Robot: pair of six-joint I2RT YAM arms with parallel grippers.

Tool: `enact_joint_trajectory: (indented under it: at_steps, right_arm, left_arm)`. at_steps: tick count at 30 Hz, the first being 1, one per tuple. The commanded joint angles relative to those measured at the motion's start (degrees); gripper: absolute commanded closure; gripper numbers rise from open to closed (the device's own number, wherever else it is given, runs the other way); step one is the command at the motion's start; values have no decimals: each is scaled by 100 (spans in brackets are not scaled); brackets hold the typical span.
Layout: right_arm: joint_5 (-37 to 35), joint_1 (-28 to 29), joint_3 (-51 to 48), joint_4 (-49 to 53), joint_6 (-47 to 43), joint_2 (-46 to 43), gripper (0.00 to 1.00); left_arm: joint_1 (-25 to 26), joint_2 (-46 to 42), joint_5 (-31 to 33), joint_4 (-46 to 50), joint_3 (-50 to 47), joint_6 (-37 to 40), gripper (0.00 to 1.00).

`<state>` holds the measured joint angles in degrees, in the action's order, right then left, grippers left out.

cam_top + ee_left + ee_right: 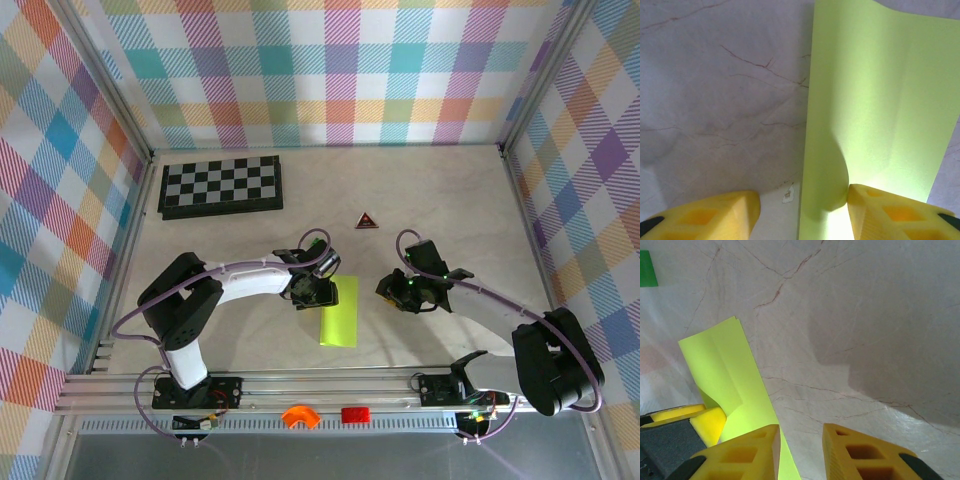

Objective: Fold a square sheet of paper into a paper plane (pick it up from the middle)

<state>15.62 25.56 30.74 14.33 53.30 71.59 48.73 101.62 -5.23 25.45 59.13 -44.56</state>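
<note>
The lime-green sheet of paper [339, 311] lies on the marble table as a long narrow rectangle, folded over lengthwise. My left gripper [316, 294] is at its far left corner, jaws open astride the paper's left edge [826, 150]. The right finger [890, 212] touches a raised, curled flap of the sheet, and the left finger [715, 215] stands on bare table, apart from the paper. My right gripper [396, 293] hovers to the right of the sheet, open with a narrow gap [801, 450] over bare table. The paper's edge [735, 375] runs under its left finger.
A black-and-white chessboard [221, 186] lies at the far left. A small red triangular piece [367, 221] sits beyond the grippers. A dark green block [647, 269] shows at the right wrist view's corner. An orange piece [299, 416] and a red block [355, 414] rest on the near rail. Plaid walls enclose the table.
</note>
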Motion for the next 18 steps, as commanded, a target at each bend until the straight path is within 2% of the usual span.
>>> enact_joint_trajectory:
  at_steps: [1,8,14,18]
  right_arm:
    - [56,-7,35,89,-30,73,70]
    - [73,-7,28,70,-13,101,70]
    - [99,-7,27,70,-22,127,70]
    - [108,-7,42,65,-24,153,70]
  left_arm:
    - [13,619,351,159,-328,-9,46]
    - [13,666,298,127,-290,98,46]
    - [14,611,331,68,-345,132,53]
    - [5,589,336,13,-376,61,53]
